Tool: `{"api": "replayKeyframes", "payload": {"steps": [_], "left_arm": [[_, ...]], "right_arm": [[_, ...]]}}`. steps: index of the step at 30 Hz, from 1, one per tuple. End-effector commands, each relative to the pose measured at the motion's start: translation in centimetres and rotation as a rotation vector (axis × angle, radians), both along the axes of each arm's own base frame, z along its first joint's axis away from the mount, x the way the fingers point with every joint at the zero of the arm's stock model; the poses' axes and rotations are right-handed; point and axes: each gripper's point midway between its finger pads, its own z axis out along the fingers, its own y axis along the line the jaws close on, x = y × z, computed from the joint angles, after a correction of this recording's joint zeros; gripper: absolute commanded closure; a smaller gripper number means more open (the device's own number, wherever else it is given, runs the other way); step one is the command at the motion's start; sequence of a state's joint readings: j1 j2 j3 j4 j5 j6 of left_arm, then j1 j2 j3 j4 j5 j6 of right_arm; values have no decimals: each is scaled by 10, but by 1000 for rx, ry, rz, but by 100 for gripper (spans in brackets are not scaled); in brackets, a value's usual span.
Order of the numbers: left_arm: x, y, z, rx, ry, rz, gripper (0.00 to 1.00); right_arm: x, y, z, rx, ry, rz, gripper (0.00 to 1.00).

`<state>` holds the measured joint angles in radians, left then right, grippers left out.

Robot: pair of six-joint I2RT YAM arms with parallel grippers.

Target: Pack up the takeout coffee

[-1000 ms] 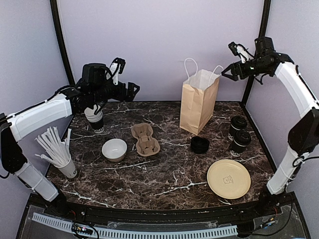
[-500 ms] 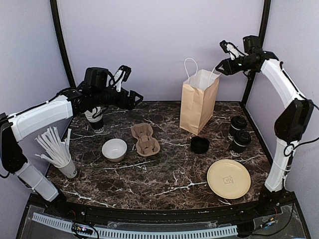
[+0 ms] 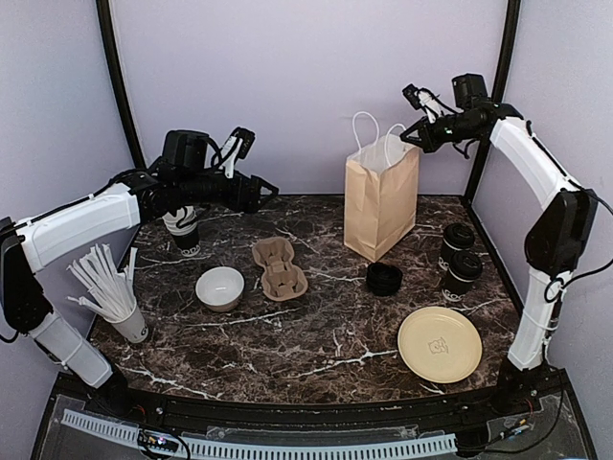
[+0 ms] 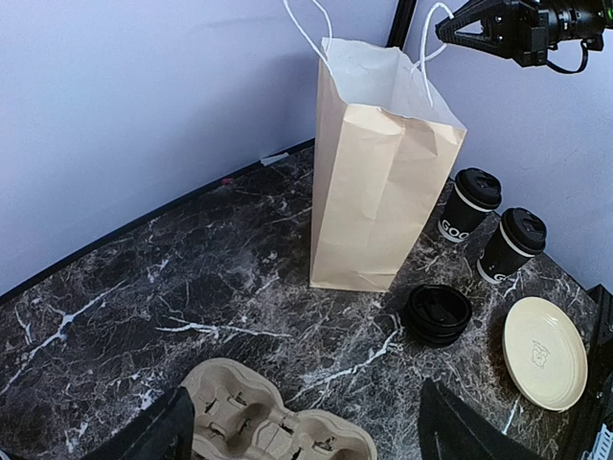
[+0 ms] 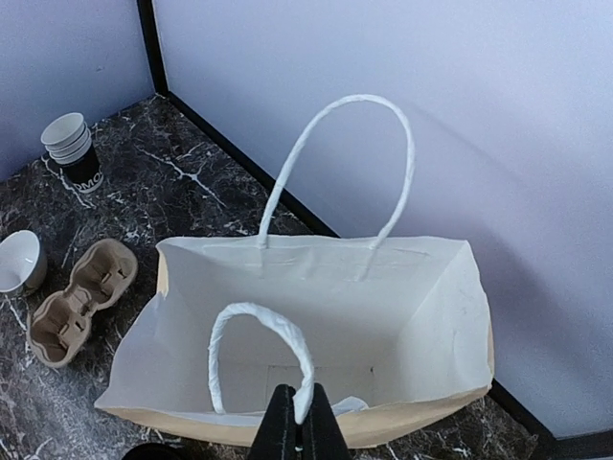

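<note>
Reaching high, right gripper [image 5: 297, 420] pinches bag handle [image 5: 254, 310] (left gripper [image 4: 302, 436] hovers, agape).

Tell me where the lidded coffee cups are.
Top view: the lidded coffee cups stand on the right side of the table, right of the paper bag and the lid stack, behind the yellow plate.

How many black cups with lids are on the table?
2. The back lidded cup and the front lidded cup stand side by side right of the paper bag. No cup shows inside the bag.
</note>
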<state>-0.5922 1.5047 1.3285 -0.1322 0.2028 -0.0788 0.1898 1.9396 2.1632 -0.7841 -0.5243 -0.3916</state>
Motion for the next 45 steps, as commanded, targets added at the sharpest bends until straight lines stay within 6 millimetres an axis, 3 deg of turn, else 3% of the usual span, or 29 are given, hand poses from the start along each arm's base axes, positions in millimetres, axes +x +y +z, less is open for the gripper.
{"api": "replayKeyframes", "payload": {"steps": [1, 7, 13, 17, 23, 27, 30, 37, 45], "left_arm": [[-3, -1, 6, -11, 12, -10, 17], [-5, 4, 0, 13, 28, 8, 18], [-5, 11, -20, 48, 78, 45, 20], [-1, 20, -42, 90, 144, 113, 25], [-2, 33, -59, 139, 192, 170, 27], [1, 47, -62, 171, 181, 223, 27], [5, 56, -58, 197, 164, 254, 27], [23, 75, -37, 238, 97, 327, 26], [30, 79, -37, 246, 121, 340, 26]], "right_arm": [[-10, 19, 45, 57, -134, 59, 100], [-24, 44, 64, 133, -159, 127, 100], [-47, 67, 49, 124, -136, 199, 100], [-49, 71, 46, 109, -153, 182, 100], [-56, 72, 83, 159, -208, 184, 100], [-83, 79, 108, 187, -236, 232, 100], [-111, 85, 116, 196, -238, 283, 100], [-167, 95, 115, 209, -167, 385, 100], [-227, 116, 93, 229, -54, 536, 100]]}}
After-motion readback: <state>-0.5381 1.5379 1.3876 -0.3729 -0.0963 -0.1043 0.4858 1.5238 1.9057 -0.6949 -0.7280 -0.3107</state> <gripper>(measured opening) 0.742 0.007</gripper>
